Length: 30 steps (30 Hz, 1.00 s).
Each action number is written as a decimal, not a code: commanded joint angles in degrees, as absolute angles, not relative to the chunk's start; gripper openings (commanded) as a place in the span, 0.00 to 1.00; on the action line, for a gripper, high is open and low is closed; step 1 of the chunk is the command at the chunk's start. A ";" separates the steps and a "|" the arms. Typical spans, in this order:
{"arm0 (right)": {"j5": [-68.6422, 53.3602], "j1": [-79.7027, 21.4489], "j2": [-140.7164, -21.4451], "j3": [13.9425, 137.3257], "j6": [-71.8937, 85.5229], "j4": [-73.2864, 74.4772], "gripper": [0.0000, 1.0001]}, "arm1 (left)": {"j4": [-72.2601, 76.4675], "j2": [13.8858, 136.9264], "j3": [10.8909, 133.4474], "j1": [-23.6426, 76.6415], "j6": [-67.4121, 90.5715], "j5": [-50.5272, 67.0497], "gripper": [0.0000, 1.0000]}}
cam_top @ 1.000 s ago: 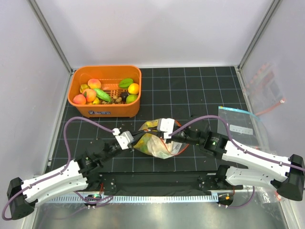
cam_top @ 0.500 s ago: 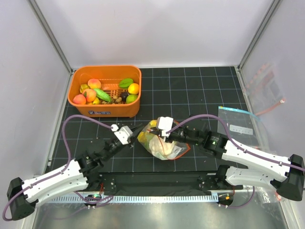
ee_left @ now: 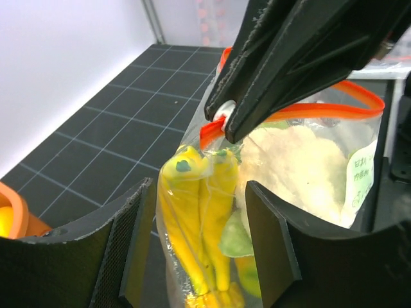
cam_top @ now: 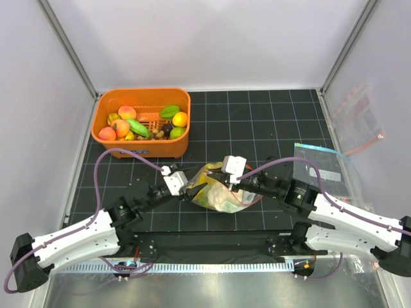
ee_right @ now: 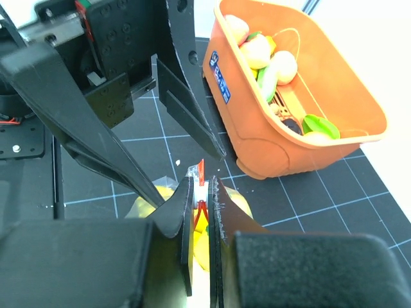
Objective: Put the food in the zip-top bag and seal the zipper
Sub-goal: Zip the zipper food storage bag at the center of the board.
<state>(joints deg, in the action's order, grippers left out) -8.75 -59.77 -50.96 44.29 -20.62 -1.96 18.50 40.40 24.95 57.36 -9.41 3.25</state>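
The zip-top bag (cam_top: 221,196) is held upright over the table's centre, holding food: a yellow banana (ee_left: 192,212), a white cauliflower (ee_left: 295,160) and green pieces. Its red-orange zipper (ee_left: 321,109) runs along the mouth. My right gripper (ee_right: 204,183) is shut on the zipper's white slider at the strip's left end, seen from above as the right gripper (cam_top: 221,178). My left gripper (ee_left: 199,192) stands open, one finger on each side of the bag's banana end, seen from above as the left gripper (cam_top: 191,190). More food (cam_top: 128,122) sits in the orange basket.
The orange basket (cam_top: 141,146) stands at the back left, close behind the bag. A flat clear bag with a light-blue top edge (cam_top: 318,163) lies at the right. Another clear bag (cam_top: 359,122) rests against the right wall. Walls enclose the black grid mat.
My left gripper has opened and let go of the bag. Both grippers and the bag have shifted a little to the right, the right gripper keeping its grip on the zipper.
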 commanded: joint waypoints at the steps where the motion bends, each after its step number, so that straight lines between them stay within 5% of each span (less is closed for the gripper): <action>1: -10.10 -59.77 -49.13 45.17 -19.95 -7.30 0.01 | 20.65 38.15 26.11 57.39 -8.53 7.20 0.62; 21: -16.95 -59.77 -50.71 47.19 -20.30 -3.52 0.01 | 24.34 41.22 26.54 57.39 -9.75 12.13 0.56; 23: -17.49 -59.77 -51.06 47.55 -20.30 -2.73 0.01 | 24.78 42.09 26.54 57.39 -10.10 12.04 0.47; 28: -16.53 -59.76 -51.42 47.81 -20.48 -2.29 0.01 | 23.29 41.40 26.90 57.39 -10.20 10.29 0.00; 30: -15.82 -59.77 -51.68 47.90 -20.74 -2.11 0.01 | 24.34 39.56 25.67 57.39 -9.85 10.02 0.00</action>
